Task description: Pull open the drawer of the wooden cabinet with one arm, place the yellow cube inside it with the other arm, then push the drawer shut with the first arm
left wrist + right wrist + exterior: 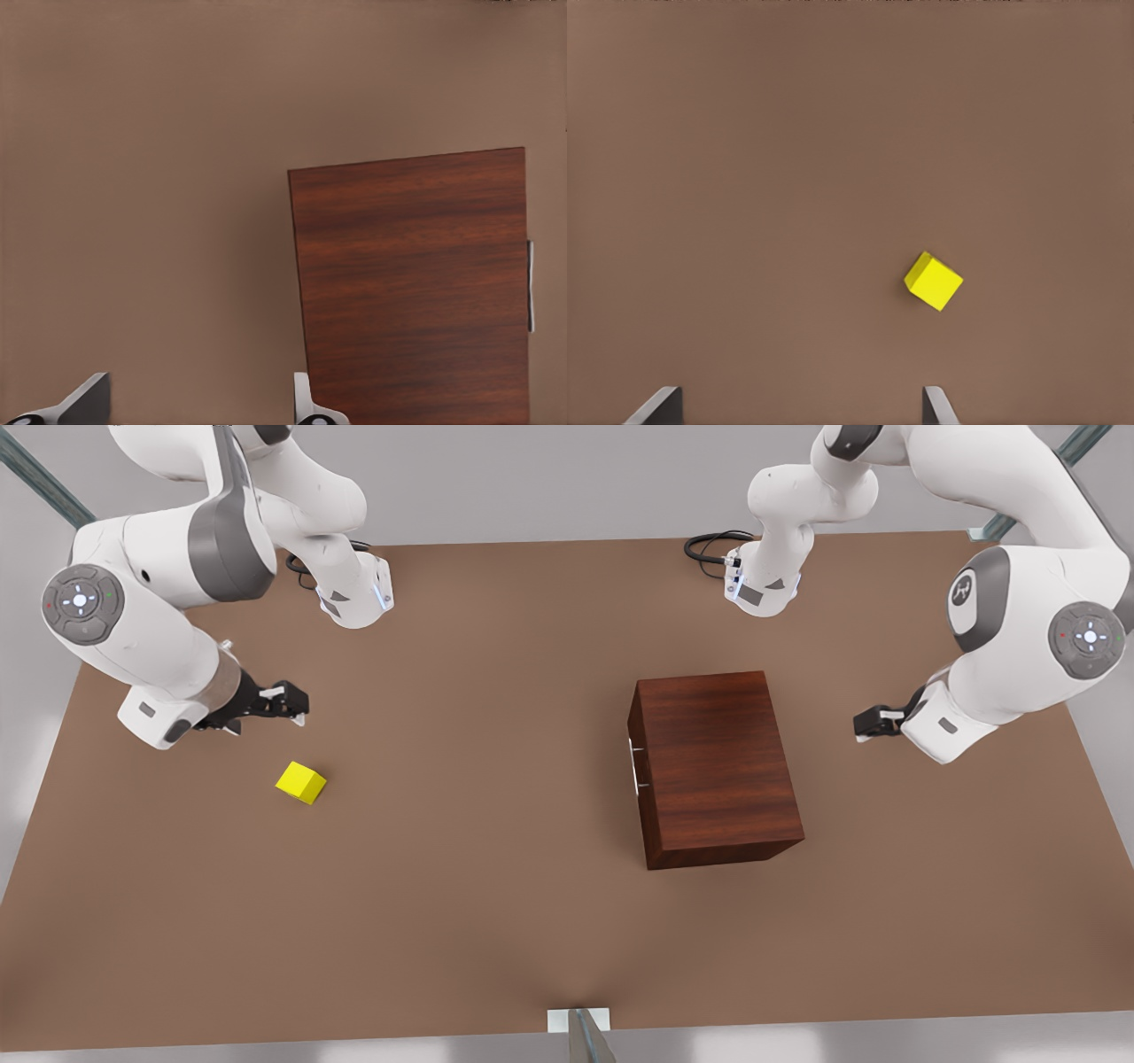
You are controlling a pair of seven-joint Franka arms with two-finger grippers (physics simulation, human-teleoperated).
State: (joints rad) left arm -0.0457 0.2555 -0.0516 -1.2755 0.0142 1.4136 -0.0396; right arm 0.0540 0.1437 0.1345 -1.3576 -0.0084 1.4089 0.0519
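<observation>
The wooden cabinet [713,766] [412,283] stands right of centre on the table. Its drawer is shut, with the silver handle [635,766] [531,285] on the face toward the front view's left. The yellow cube [300,782] [933,280] lies alone on the table at the front view's left. My right gripper [297,704] [799,407] hovers open just behind the cube, holding nothing. At the front view's right, my left gripper [873,722] [197,407] hangs open and empty beside the cabinet's back side, apart from it.
The brown table [496,921] shows its edges on all sides of the front view. Both arm bases [354,593] [762,584] with black cables stand at the back. A metal post [580,1032] sits at the front edge.
</observation>
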